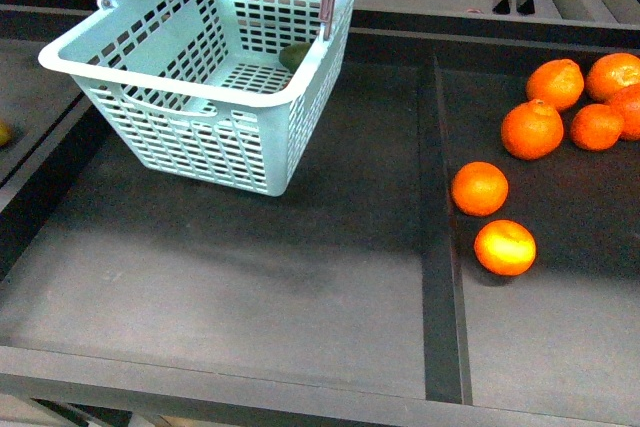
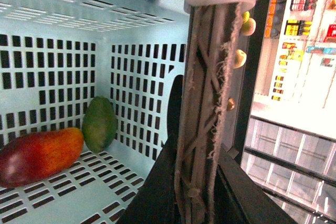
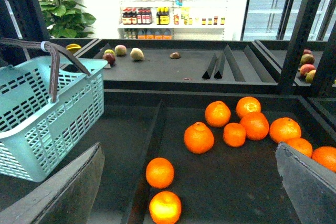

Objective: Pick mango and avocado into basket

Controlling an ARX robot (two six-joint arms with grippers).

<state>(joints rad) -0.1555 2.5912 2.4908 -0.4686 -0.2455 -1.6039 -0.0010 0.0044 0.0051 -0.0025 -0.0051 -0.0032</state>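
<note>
Mango (image 2: 37, 156) and avocado (image 2: 100, 123) lie touching inside basket (image 1: 150, 72), tilted on counter (image 1: 250, 277). Left end effector pinching handle (image 2: 207, 129). Right end effector (image 3: 189, 192) spread, empty. Loaded basket probably light but swingy; handle middle looks safest hold.

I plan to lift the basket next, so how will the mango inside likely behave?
The mango is smooth and oval, lying on its side on the slotted floor of the basket, so it will probably roll if the floor tilts. The basket already looks tilted in the front view. The avocado beside it and the near wall should stop it quickly.
</note>
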